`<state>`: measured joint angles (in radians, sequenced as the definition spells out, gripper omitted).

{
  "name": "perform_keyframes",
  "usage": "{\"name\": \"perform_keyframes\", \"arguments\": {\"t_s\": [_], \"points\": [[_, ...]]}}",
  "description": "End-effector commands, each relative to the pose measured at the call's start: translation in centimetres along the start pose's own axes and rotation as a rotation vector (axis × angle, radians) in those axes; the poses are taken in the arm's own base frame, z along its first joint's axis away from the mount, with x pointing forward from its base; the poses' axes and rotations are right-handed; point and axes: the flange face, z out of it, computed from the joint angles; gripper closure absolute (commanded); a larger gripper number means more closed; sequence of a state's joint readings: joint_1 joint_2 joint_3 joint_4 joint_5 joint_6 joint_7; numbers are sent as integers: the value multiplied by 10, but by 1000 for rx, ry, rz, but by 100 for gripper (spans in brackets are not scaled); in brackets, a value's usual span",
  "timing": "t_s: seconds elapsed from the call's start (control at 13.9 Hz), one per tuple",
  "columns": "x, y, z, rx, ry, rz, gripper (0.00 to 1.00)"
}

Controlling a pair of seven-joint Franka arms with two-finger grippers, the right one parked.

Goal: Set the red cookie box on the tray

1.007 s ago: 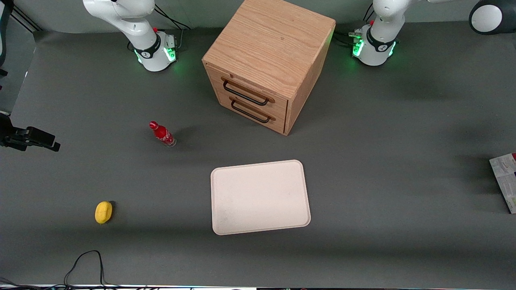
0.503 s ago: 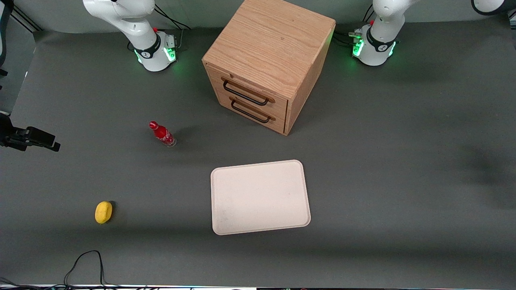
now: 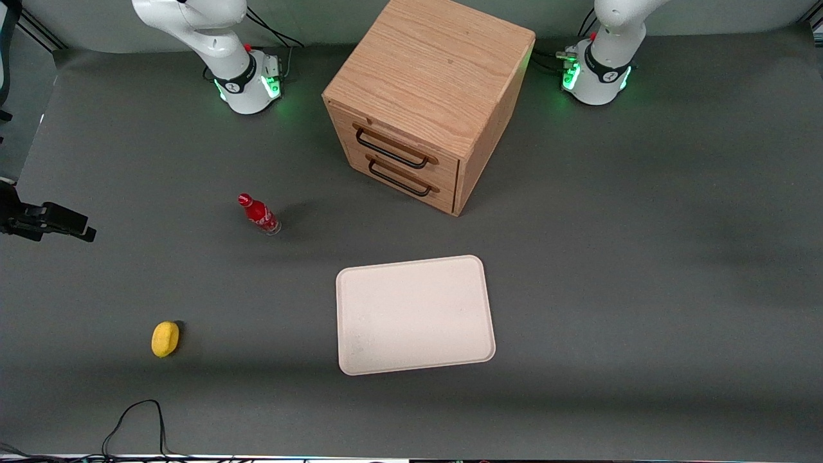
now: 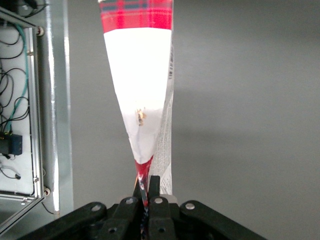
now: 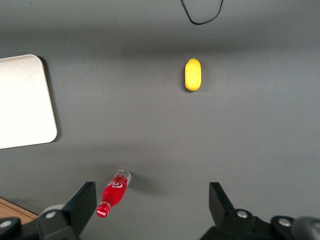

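Gripping the thin flat red cookie box edge-on, the left arm's gripper has its fingers clamped on the box's narrow end. Both are outside the front view, toward the working arm's end. The large cream-white rectangular tray lies mid-table, so the carry probably runs inward, the box's long axis pointing away from the fingers.

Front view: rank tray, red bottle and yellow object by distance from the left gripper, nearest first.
The gripper, shut on the red cookie box, is outside this view; the box left it at the working arm's end earlier.
1. tray, mid-table
2. red bottle, toward the parked arm
3. yellow object, nearest the parked arm's end
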<state>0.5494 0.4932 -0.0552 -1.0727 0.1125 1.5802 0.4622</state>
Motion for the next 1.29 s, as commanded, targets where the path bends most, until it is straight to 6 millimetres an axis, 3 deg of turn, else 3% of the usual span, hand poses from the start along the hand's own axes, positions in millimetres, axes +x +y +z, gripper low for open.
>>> {"name": "perform_keyframes", "arguments": {"t_s": [0.0, 0.14, 0.22, 0.5, 0.72, 0.93, 1.15, 1.22], "points": [[24, 122, -37, 52, -81, 163, 100], [37, 235, -43, 57, -147, 145, 100], [39, 279, -47, 67, -151, 79, 100], [18, 477, -60, 75, -134, 17, 100], [-9, 591, -65, 25, -84, -34, 100], [-30, 665, -61, -56, -66, -49, 100], [-48, 725, -44, -89, -59, -82, 100], [-50, 734, -41, -94, -53, -89, 100]]}}
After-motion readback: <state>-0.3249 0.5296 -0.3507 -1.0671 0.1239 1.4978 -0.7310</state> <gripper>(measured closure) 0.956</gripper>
